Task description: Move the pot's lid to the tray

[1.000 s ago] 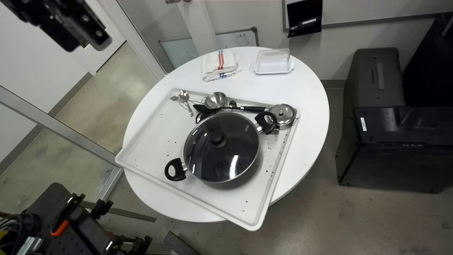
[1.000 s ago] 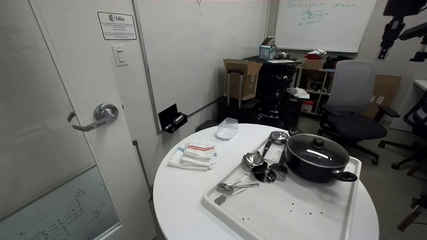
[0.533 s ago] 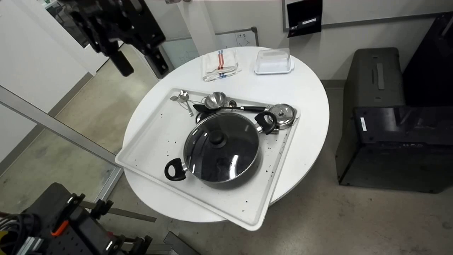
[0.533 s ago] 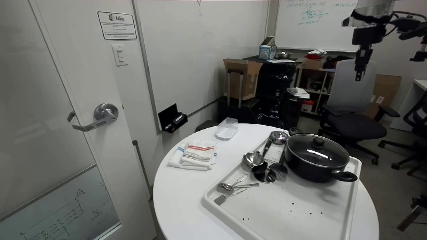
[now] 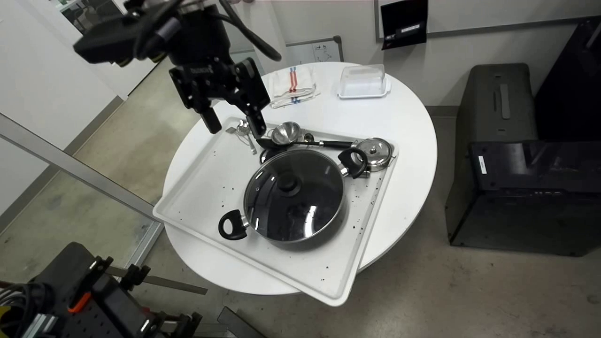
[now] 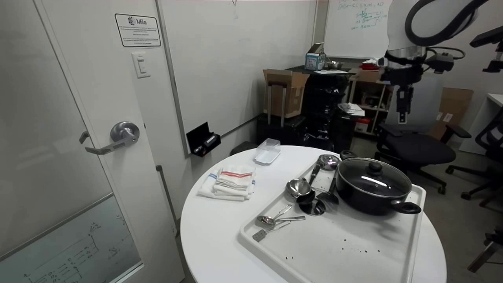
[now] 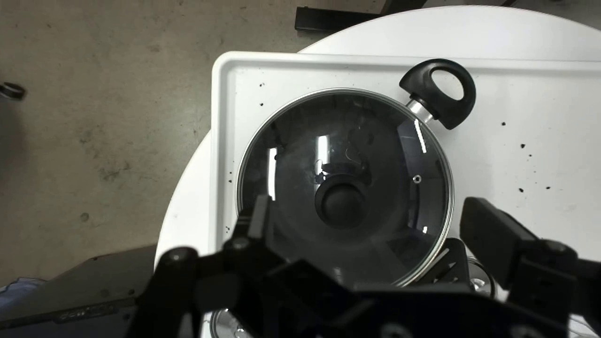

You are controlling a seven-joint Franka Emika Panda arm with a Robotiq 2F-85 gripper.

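1. I hold the gripper (image 5: 237,130) in the air, well apart from the lid (image 5: 300,204), its two fingers (image 5: 257,124) spread wide.
2. The lid sits on the pot (image 6: 363,201), dark knob (image 6: 375,168) upward.
3. I see that pot standing on the tray (image 6: 334,255), with kitchen utensils (image 6: 299,188) beside it.
4. Folded towels (image 6: 234,182) and a clear plastic box (image 6: 268,152) lie on the table (image 6: 212,236), off the tray.

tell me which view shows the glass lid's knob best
The wrist view: the knob is largest there, seen from above, with the jaws hiding none of it. Both exterior views show it unblocked, but smaller and at a slant.
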